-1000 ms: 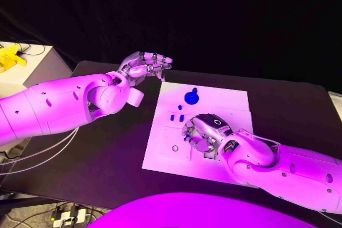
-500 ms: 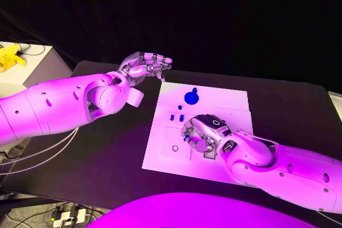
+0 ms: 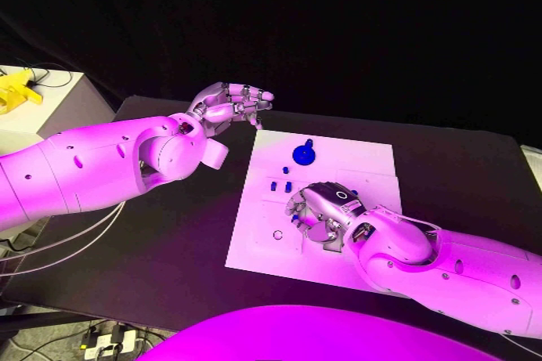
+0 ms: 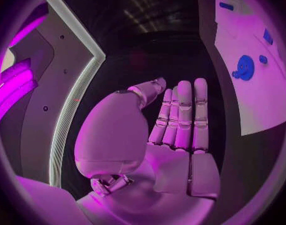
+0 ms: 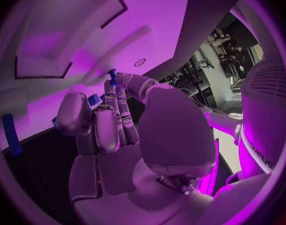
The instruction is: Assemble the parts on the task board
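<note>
Right hand (image 3: pixel 319 211) crept slightly left over task board (image 3: pixel 373 161).

White task board (image 3: pixel 373 161) lies flat; blue parts (image 3: pixel 303 153) on it

Right hand (image 3: pixel 321 212) crowds the task board (image 3: pixel 362 161) middle (far end open).

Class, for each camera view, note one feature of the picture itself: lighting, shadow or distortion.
Head view: magenta light tints the white task board, dark backdrop. Left wrist view: fisheye bends the board's straight edge. Right wrist view: the right hand fills the middle and shades the board.
</note>
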{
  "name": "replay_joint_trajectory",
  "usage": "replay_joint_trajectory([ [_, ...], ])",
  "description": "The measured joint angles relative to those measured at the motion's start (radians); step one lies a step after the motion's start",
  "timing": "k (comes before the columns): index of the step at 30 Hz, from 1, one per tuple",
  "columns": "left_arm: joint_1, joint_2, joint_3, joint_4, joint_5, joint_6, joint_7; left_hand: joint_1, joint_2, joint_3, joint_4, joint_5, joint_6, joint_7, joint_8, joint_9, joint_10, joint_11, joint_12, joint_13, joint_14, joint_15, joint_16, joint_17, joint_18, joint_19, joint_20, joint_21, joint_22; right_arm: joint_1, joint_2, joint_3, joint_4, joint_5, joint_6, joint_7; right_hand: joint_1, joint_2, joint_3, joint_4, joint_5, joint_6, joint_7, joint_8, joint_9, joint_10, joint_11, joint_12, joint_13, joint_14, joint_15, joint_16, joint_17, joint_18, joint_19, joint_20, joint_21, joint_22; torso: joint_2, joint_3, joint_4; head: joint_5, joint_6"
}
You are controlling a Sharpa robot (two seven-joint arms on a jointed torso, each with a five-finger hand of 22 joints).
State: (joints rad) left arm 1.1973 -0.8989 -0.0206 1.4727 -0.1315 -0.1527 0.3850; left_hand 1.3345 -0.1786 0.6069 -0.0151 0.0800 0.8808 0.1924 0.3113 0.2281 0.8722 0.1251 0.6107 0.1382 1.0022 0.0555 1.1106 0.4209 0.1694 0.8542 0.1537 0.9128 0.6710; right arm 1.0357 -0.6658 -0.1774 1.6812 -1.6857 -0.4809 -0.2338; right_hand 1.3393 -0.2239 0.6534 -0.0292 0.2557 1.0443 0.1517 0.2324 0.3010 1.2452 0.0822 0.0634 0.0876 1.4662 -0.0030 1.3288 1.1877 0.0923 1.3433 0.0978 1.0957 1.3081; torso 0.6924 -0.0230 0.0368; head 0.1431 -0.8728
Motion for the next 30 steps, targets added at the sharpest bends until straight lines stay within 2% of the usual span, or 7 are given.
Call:
replay_joint_trajectory([
  [1,0.0,0.0,0.0,0.0,0.0,0.0,0.0,0.0,0.0,0.0,0.0,0.0,0.0,0.0,0.0,0.0,0.0,0.0,0.0,0.0,0.0,0.0,0.0,0.0,0.0,0.0,0.0,0.0,0.0,-0.001,0.0,0.0,-0.002,0.001,0.002,0.002,-0.013,-0.004,-0.01,0.005,-0.003,-0.013,0.003,-0.009,-0.002,-0.027,0.003,0.005,-0.008,0.0,0.003,-0.01,-0.016,0.001,-0.015,0.003,-0.028,-0.004,0.0,0.0,0.0,0.0,0.0],
  [3,0.0,0.0,0.0,0.0,0.0,0.0,-0.001,0.0,0.0,0.0,0.0,0.0,0.0,0.0,0.0,0.0,0.0,0.0,0.0,0.0,0.0,0.0,0.0,0.0,0.0,0.0,0.0,0.0,0.0,-0.002,0.0,-0.003,-0.005,0.005,0.007,0.008,-0.026,-0.013,-0.026,0.007,-0.018,-0.029,0.008,-0.02,-0.004,-0.08,0.014,0.006,-0.02,0.0,0.01,-0.031,-0.049,0.023,-0.044,0.011,-0.089,-0.032,0.0,0.0,-0.0003,0.0,0.0],
  [6,0.0,0.0,0.0,-0.001,0.0,0.0,-0.001,0.0,0.0,0.0,0.0,0.0,0.0,0.0,0.0,0.0,0.0,0.0,0.0,0.0,0.0,0.0,0.0,0.0,0.0,0.0,0.0,0.0,0.0,-0.003,-0.001,-0.003,-0.006,0.01,0.008,0.015,-0.018,-0.027,-0.051,0.007,-0.021,-0.039,0.014,-0.03,-0.004,-0.137,0.022,0.005,-0.023,-0.007,0.018,-0.061,-0.094,0.024,-0.076,0.019,-0.163,-0.071,0.0,0.0,-0.0003,-0.001,0.0],
  [8,0.0,0.0,0.0,-0.001,0.0,0.0,-0.002,0.0,0.0,0.0,0.0,0.0,0.0,0.0,0.0,0.0,0.0,0.0,0.0,0.0,0.0,0.0,0.0,0.0,0.0,0.0,0.0,0.0,0.0,-0.003,-0.001,-0.003,-0.007,0.012,0.008,0.019,-0.011,-0.033,-0.07,0.005,-0.021,-0.046,0.014,-0.037,-0.006,-0.17,0.027,0.005,-0.024,-0.015,0.026,-0.086,-0.132,0.04,-0.098,0.023,-0.217,-0.101,-0.001,0.0,-0.0003,-0.002,0.0],
  [12,0.0,0.0,0.0,-0.001,0.0,0.0,-0.003,0.0,0.0,0.0,0.0,0.0,0.0,0.0,0.0,0.0,0.0,0.0,0.0,0.0,0.0,0.0,0.0,0.0,0.0,0.0,0.0,0.0,0.0,-0.004,-0.003,-0.005,-0.007,0.016,0.005,0.024,-0.01,-0.035,-0.105,0.004,-0.021,-0.054,0.015,-0.047,-0.008,-0.205,0.031,0.012,-0.023,-0.029,0.028,-0.114,-0.174,0.039,-0.116,0.024,-0.275,-0.133,-0.001,0.0001,-0.0002,-0.002,0.0],
  [23,0.0,-0.001,0.0,-0.003,0.0,0.001,-0.005,0.0,0.0,0.0,0.0,0.0,0.0,0.0,0.0,0.0,0.0,0.0,0.0,-0.001,0.0,0.0,0.0,-0.001,0.0,0.0,0.0,0.0,-0.002,-0.004,-0.022,-0.005,0.005,0.026,-0.035,0.029,0.001,-0.031,-0.121,0.009,-0.015,-0.06,0.014,-0.052,-0.009,-0.21,0.03,0.02,-0.022,-0.029,0.028,-0.117,-0.187,0.039,-0.117,0.024,-0.285,-0.141,-0.001,0.0012,0.0,-0.008,0.0],
  [30,0.0,0.001,0.0,-0.009,0.0,0.002,-0.007,0.0,0.0,0.0,0.0,0.0,0.0,0.0,0.0,0.0,0.0,0.0,0.0,-0.001,0.0,0.0,0.0,-0.001,0.0,0.0,0.0,0.0,-0.002,0.007,-0.085,0.0,0.063,0.06,-0.082,0.046,0.006,-0.026,-0.135,0.017,-0.003,-0.061,0.015,-0.057,-0.012,-0.187,0.026,0.063,-0.018,-0.016,0.023,-0.091,-0.156,0.039,-0.085,0.022,-0.241,-0.118,-0.002,0.0012,-0.0002,-0.023,0.0],
])
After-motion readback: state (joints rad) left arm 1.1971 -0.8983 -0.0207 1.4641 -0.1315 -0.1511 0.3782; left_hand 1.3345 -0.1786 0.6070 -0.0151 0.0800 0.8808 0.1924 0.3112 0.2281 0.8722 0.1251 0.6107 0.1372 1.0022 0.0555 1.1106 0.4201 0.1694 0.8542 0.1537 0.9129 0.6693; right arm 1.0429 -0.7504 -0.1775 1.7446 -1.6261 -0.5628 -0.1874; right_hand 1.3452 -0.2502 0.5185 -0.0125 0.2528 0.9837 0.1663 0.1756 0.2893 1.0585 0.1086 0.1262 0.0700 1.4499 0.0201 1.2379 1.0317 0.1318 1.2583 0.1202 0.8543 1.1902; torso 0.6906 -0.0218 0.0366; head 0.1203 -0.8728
